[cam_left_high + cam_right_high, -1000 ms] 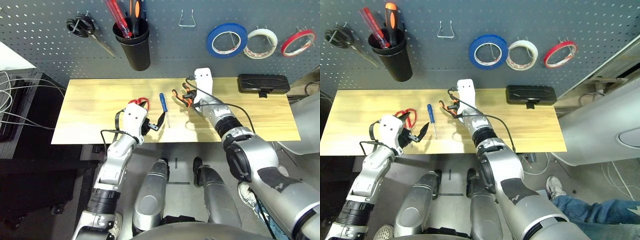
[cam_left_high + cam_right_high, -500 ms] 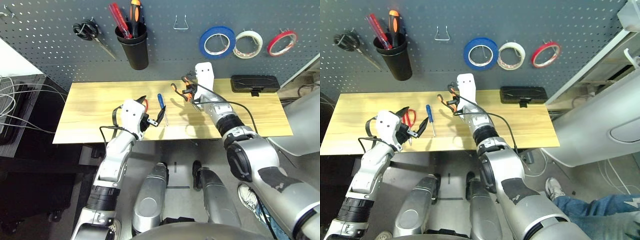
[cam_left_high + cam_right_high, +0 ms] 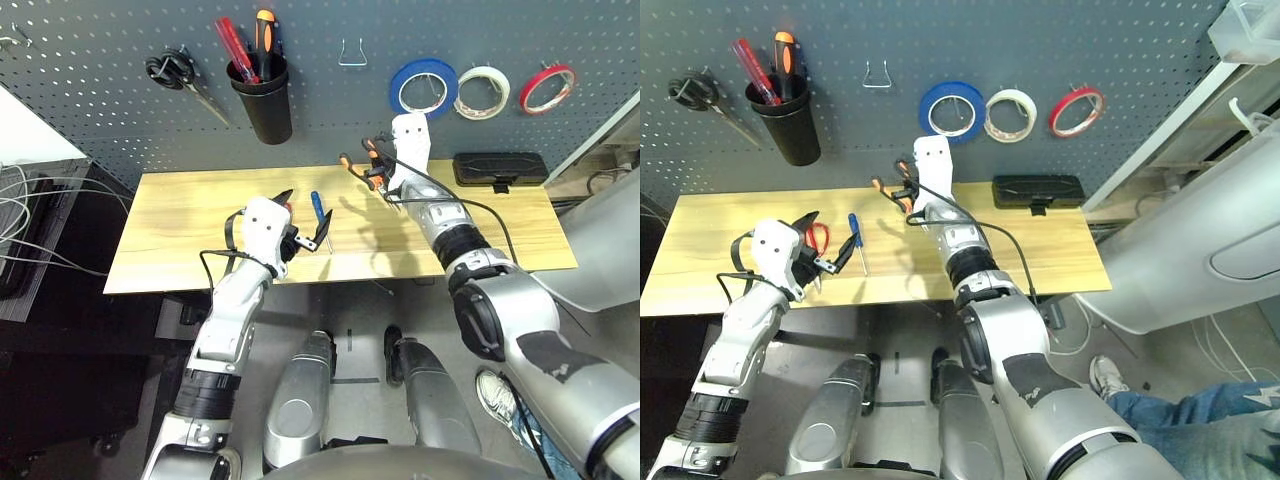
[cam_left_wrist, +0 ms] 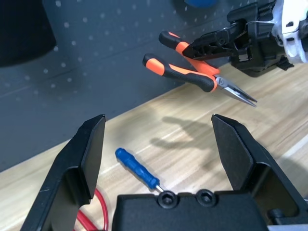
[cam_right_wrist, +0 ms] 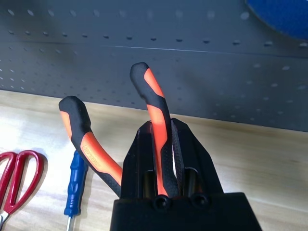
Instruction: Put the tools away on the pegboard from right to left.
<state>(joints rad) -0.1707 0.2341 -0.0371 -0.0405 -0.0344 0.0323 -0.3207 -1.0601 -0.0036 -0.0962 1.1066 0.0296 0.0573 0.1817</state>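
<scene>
One handle of pliers (image 5: 161, 144) sits pinched in right gripper (image 5: 175, 122), clear of table (image 3: 1015, 265), near pegboard (image 5: 216, 72). Left gripper (image 4: 159, 118) wide, nothing held. Pliers look fairly heavy, stiff metal, not fragile; rubbery handles should grip well, but loose pivot may let free handle swing. Better hold: both handles together, close to pivot.

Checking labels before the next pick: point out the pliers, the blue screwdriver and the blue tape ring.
Orange-and-black-handled pliers (image 4: 192, 76): left wrist view, on a handle.
Blue-handled screwdriver (image 4: 136, 167): left wrist view, on the handle.
Blue tape ring (image 3: 931, 103): right eye view, on its band.
</scene>
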